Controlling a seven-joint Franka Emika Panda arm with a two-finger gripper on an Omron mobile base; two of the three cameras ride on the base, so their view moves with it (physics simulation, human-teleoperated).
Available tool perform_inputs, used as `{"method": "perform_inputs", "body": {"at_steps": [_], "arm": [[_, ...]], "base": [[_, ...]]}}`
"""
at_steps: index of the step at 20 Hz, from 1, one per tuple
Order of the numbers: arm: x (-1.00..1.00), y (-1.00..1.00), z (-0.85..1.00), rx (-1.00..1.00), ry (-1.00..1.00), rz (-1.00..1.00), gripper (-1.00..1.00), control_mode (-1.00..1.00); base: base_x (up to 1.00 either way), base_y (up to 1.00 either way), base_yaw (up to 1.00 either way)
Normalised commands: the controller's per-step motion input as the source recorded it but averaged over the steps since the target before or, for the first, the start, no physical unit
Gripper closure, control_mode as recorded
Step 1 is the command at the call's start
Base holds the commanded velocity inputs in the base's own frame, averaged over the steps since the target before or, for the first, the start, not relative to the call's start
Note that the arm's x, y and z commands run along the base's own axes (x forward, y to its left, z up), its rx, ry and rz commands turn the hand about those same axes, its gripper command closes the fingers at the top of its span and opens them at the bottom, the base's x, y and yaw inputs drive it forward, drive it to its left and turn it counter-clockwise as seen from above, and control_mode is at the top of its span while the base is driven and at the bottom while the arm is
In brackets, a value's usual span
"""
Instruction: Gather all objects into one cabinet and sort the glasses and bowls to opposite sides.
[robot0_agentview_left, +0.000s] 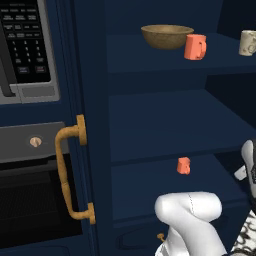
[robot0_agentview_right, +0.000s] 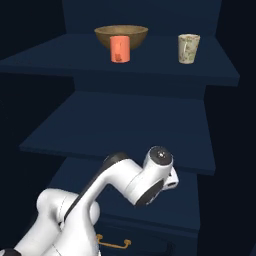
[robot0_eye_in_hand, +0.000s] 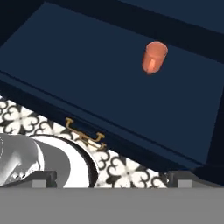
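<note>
The tall navy cabinet (robot0_agentview_left: 165, 120) stands open, its door with the curved brass handle (robot0_agentview_left: 70, 170) swung to the left. On its top shelf the olive-brown bowl (robot0_agentview_left: 167, 36) (robot0_agentview_right: 121, 35) sits at the left, with a coral-orange cup (robot0_agentview_left: 195, 47) (robot0_agentview_right: 120, 49) just in front of it. The cream cup (robot0_agentview_left: 247, 42) (robot0_agentview_right: 188, 48) stands apart at the right. Another orange cup (robot0_agentview_left: 183, 165) (robot0_eye_in_hand: 154, 57) stands alone on a low shelf. My gripper (robot0_eye_in_hand: 111, 176) hovers open above and in front of that low shelf, well short of the cup, with nothing between its fingertips (robot0_eye_in_hand: 43, 176).
A microwave (robot0_agentview_left: 25, 45) and a black oven (robot0_agentview_left: 35, 195) sit left of the door. The middle shelf (robot0_agentview_right: 125, 120) is bare. Below the low shelf is a drawer with a small brass handle (robot0_eye_in_hand: 85, 133) (robot0_agentview_right: 114, 243). Beneath that lies patterned tile floor (robot0_eye_in_hand: 26, 122).
</note>
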Motion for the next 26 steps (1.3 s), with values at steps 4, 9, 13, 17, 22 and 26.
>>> {"method": "perform_inputs", "body": {"at_steps": [4, 9, 13, 17, 22, 26], "arm": [[0.31, 0.0, -0.78, -0.08, -0.19, 0.35, -1.0, -1.0], [0.38, 0.08, -0.74, -0.06, -0.22, 0.3, -1.0, -1.0], [0.52, 0.37, -0.06, 0.0, -0.05, 0.07, -1.0, -1.0], [0.52, 0.46, 0.0, 0.0, 0.02, 0.0, -1.0, -1.0], [0.13, 0.1, -0.2, 0.01, 0.16, -0.07, -1.0, -1.0], [-0.07, 0.0, -0.6, 0.02, 0.15, -0.25, -1.0, -1.0]], "base": [[0.0, 0.0, 0.0], [0.0, 0.0, 0.0], [0.0, 0.0, 0.0], [0.0, 0.0, 0.0], [0.0, 0.0, 0.0], [0.0, 0.0, 0.0]]}}
